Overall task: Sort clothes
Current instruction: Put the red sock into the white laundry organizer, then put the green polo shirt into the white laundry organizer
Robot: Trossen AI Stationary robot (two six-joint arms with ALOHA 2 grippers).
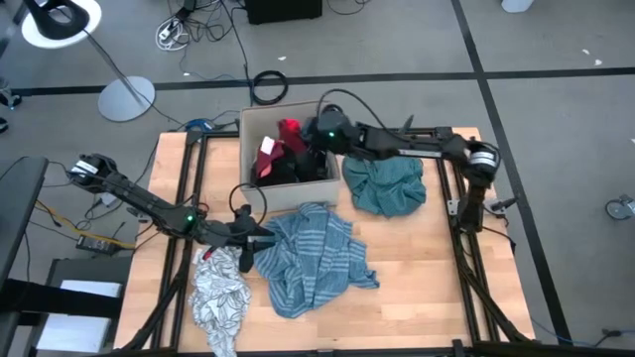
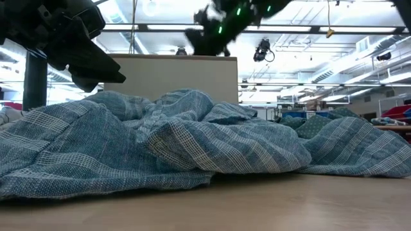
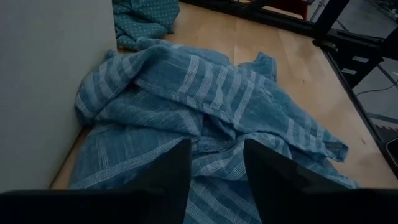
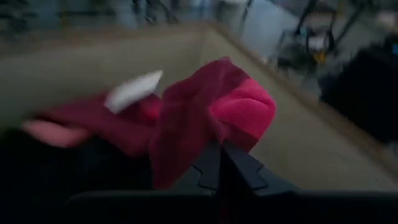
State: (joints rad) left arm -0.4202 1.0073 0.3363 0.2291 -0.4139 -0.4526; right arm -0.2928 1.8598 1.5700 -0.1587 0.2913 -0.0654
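Much of the scene is sitting out of clear sight: in the low view a rumpled blue-striped woven garment (image 2: 192, 144) is filling the frame and blocking most of the bench behind it, and in the right wrist view the contents of the tan cardboard box (image 1: 256, 124) are blurring into dark shapes. Inside that box a black garment (image 1: 298, 169) is lying under a red fabric piece (image 4: 205, 118), and how many items are piled there is hard to make out.

The right gripper (image 4: 219, 163) is hanging over the box with its fingers pressed together, pinching an edge of the red piece. The left gripper (image 3: 214, 171) is hovering low over the striped garment near the box's outer wall, its two fingers (image 3: 171, 177) standing apart with nothing between them; the tips are not touching the cloth.

Three garments are lying on the light wooden bench (image 1: 437, 288): the striped one at the centre, a teal dotted cloth (image 1: 389, 186) just beside the box, and a white-grey patterned piece (image 1: 220, 297) near the bench's front left corner. Two arms are showing, and one box.
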